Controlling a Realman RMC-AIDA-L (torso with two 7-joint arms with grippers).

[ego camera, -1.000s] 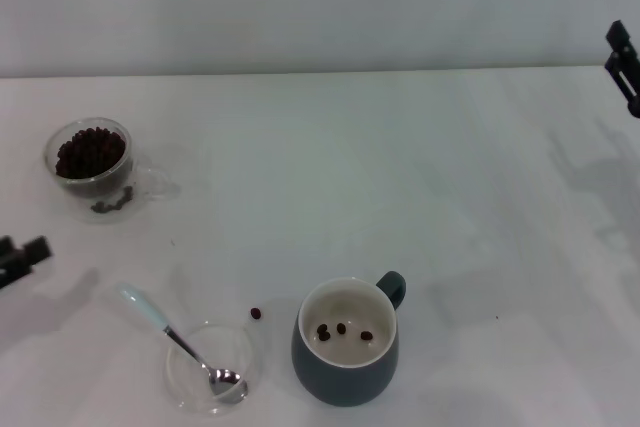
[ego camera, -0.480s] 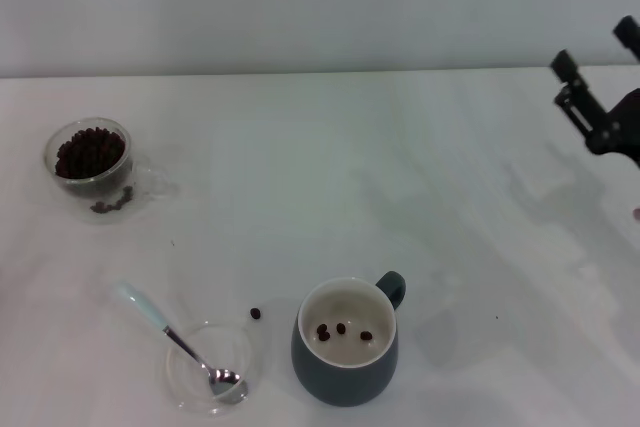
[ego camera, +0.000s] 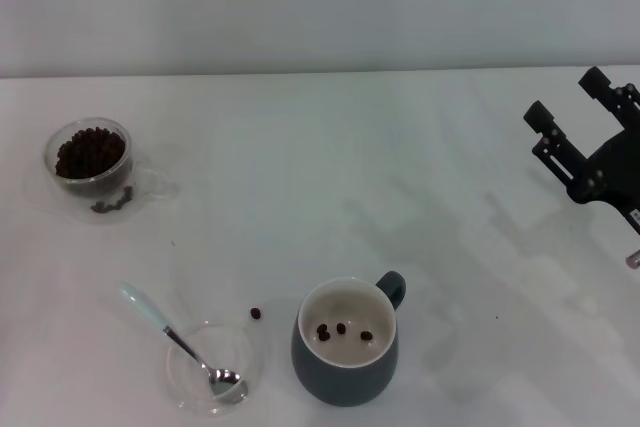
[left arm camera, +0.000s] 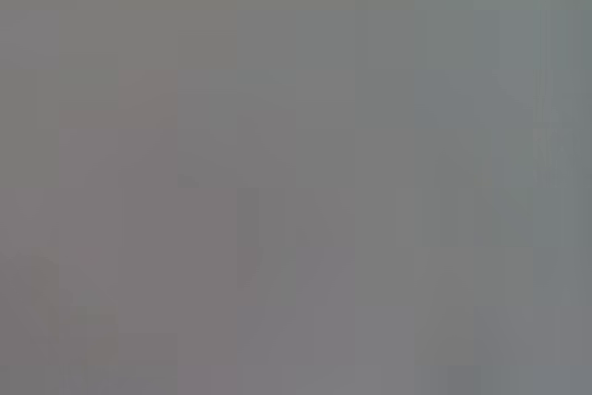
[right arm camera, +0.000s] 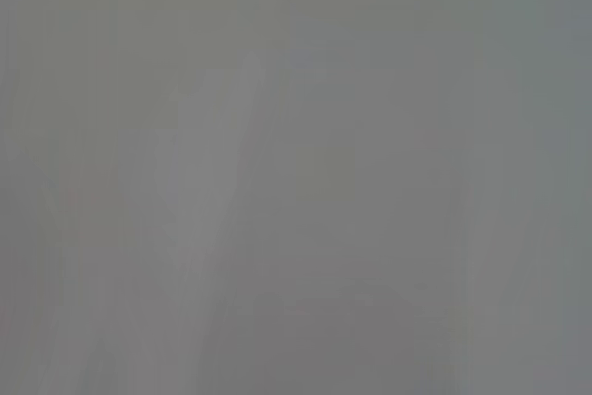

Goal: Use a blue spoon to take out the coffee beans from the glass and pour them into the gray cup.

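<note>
I see right claw (ego camera: 570, 112) spread, empty, far right | spoon (ego camera: 180, 344) in dish (ego camera: 190, 392) | left claw unseen

The white table (ego camera: 320, 167) carries the glass (ego camera: 90, 167) near its left edge, and a clear dish (ego camera: 212, 382), one stray bean (ego camera: 256, 314) and the gray cup (ego camera: 346, 341) along its near edge.

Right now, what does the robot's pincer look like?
Only the right pincer shows, at the right edge of the head view. It is black all over, with two straight finger bars ending in small blocky tips, fixed to a chunky black body. A bit of white label and a silvery knob peek out at the frame edge. The left pincer is out of view.
</note>
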